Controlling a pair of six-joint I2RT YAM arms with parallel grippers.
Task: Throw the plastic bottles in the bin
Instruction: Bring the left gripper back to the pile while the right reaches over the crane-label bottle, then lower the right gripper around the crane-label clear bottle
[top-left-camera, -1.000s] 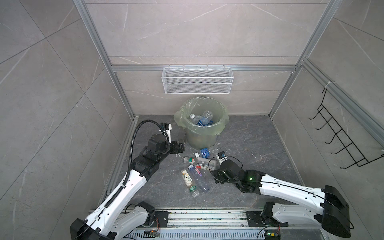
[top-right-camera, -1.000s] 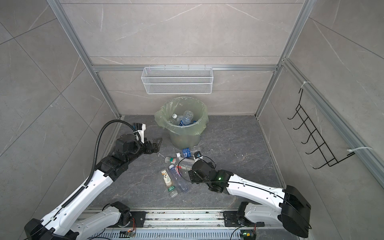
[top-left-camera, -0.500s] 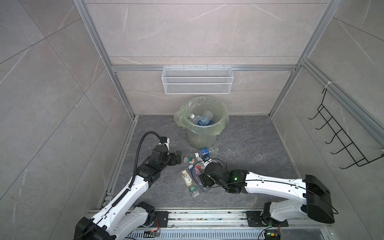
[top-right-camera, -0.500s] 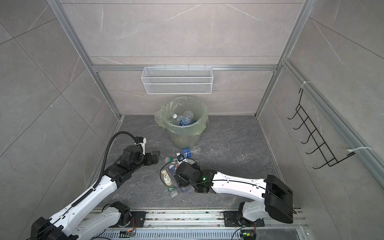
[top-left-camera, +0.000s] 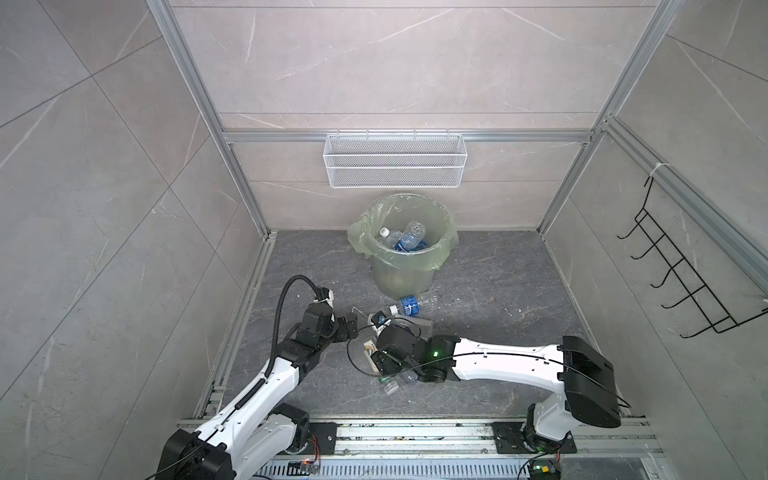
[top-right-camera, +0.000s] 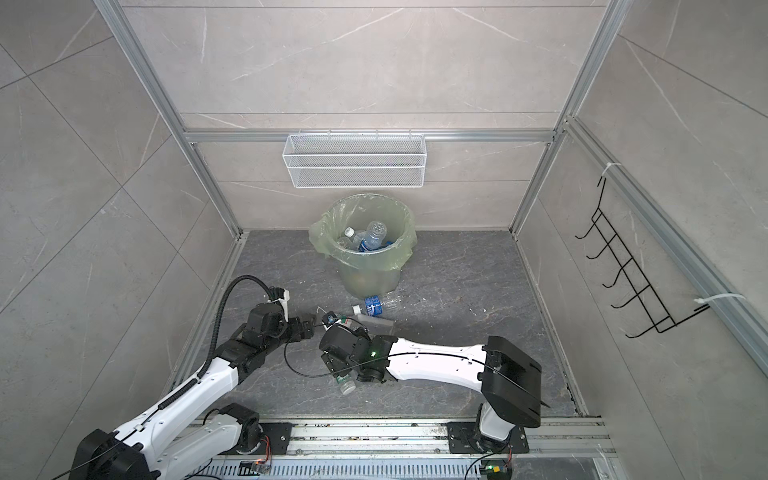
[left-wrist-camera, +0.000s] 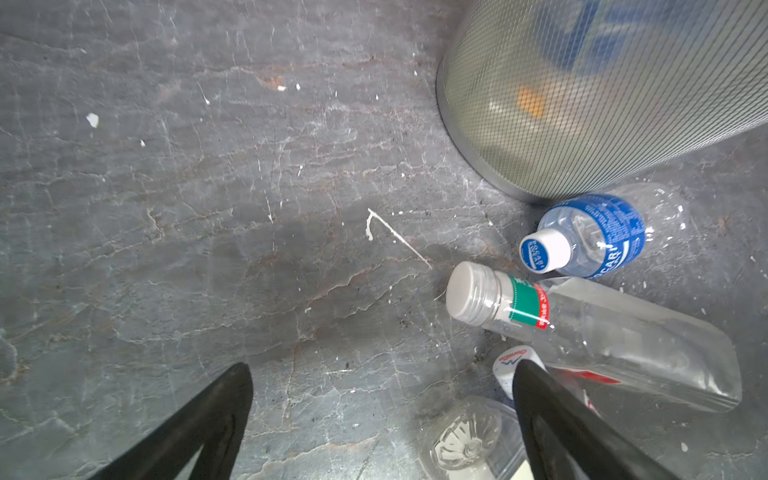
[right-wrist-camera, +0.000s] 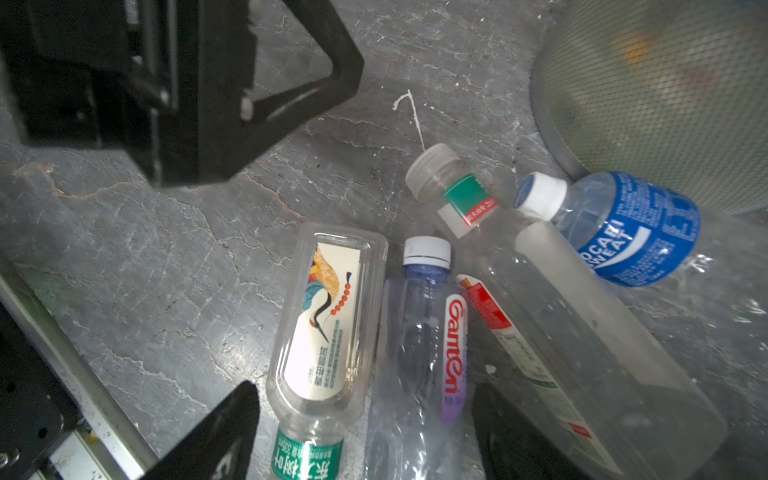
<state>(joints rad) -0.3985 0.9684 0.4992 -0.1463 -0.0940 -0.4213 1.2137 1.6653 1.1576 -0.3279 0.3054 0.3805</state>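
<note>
Directly beneath the right claw (right-wrist-camera: 365, 390), at about 6 o'clock from the bin (top-left-camera: 401, 270) in both top views, two bottles lie side by side on the bench (top-left-camera: 498, 299): a flat clear crane-label bottle (right-wrist-camera: 324, 324) and a bluish Ganten bottle (right-wrist-camera: 419, 345). Their long axes run roughly 11 to 5 o'clock in a top view, crosswise to the claw's closing line, so it straddles both widths at once. Its jaws stand apart, just beside the outer walls; whether they touch I cannot tell. The crane-label bottle's green-banded neck points back toward the wrist, the Ganten bottle's white cap away. The left claw (top-left-camera: 351, 327) hangs spread wide and empty at 9 o'clock from the pair, so the right arm is better placed. The thin, crinkled walls will probably give under a squeeze. A tall clear bottle (right-wrist-camera: 561, 332) and a blue-label bottle (right-wrist-camera: 631, 232) lie nearer the bin.
</note>
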